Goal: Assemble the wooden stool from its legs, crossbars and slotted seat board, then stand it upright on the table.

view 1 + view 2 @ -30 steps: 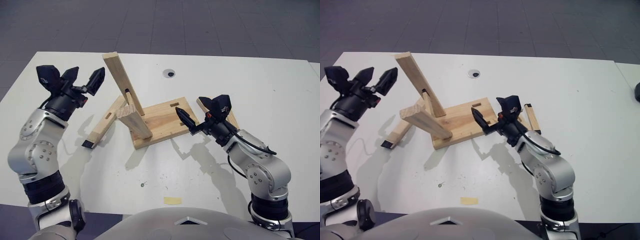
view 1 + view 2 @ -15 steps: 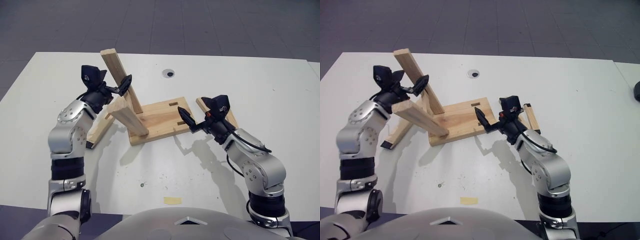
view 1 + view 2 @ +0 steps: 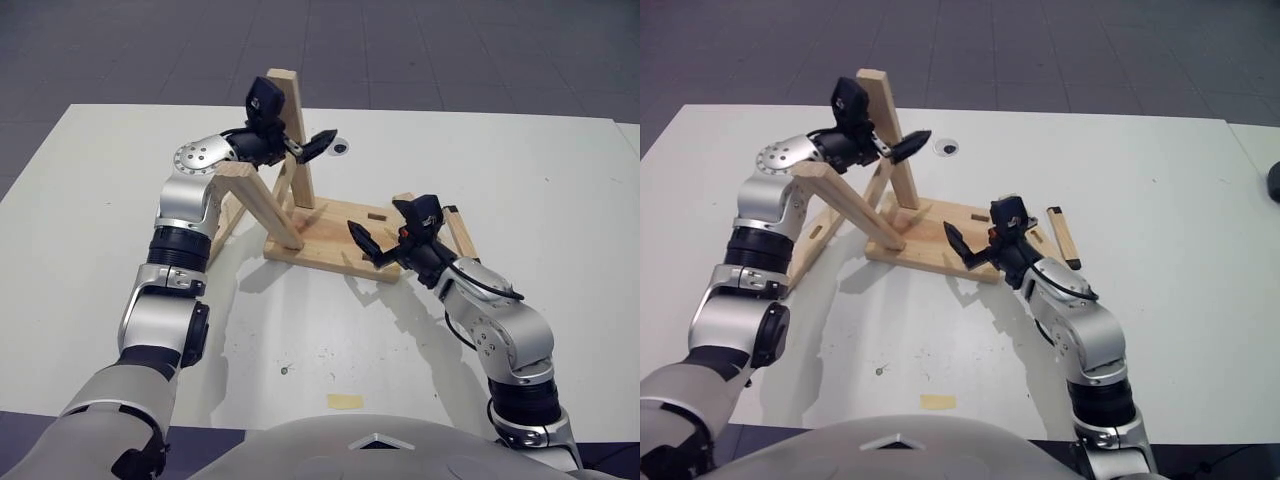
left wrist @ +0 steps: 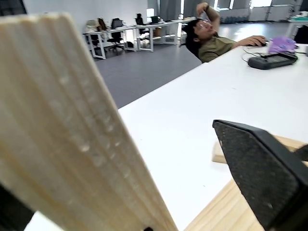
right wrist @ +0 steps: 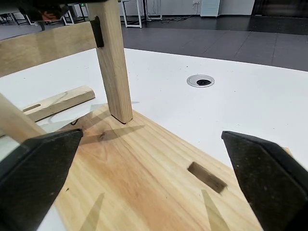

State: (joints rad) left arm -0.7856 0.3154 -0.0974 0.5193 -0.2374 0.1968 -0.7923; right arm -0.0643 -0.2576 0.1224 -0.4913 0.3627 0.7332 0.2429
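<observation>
- Left pincer [image 3: 303,142] open, astride the upright leg [image 3: 303,185] slotted in the board [image 3: 325,245].
- Right pincer [image 3: 372,250] open over the board's near edge.
- A skewed squeeze could lever the leg out; the board is unheld.

The seat board [image 5: 144,178] and upright leg [image 5: 113,62] are pale bare wood, matt and smooth, with the grain showing. The bench [image 5: 250,106] is white, smooth and matt, with a shiny metal grommet [image 5: 200,80] at twelve o'clock of the board. The right claw [image 5: 151,134] has black, matt, finely rough pads [image 5: 262,168].
</observation>
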